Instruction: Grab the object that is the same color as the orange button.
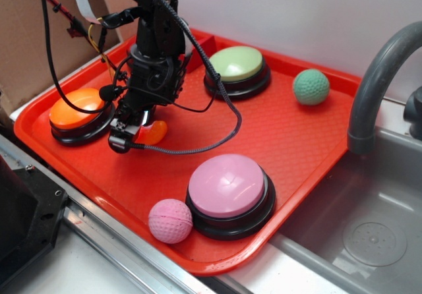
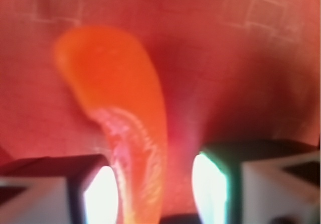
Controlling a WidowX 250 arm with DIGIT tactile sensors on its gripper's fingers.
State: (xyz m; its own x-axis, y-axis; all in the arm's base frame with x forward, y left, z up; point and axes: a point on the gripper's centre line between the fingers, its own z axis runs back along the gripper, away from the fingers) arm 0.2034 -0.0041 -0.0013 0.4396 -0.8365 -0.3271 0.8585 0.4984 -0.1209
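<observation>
The object [image 1: 156, 133], a small glossy orange crescent, lies on the red tray [image 1: 290, 136] just right of the orange button [image 1: 77, 109]. My gripper [image 1: 132, 134] is down on the tray over it and open. In the wrist view the object [image 2: 120, 98] runs down between the fingers of my gripper [image 2: 155, 194]. It lies against the left pad [image 2: 102, 196], and a strip of tray shows between it and the right pad [image 2: 209, 191]. The exterior view hides the fingertips behind the gripper body.
A green-topped button [image 1: 235, 64] and a green ball [image 1: 310, 86] sit at the tray's back. A pink-topped button [image 1: 227, 186] and a pink dimpled ball [image 1: 170, 220] sit at the front. A grey faucet [image 1: 373, 89] and sink [image 1: 369, 235] are to the right.
</observation>
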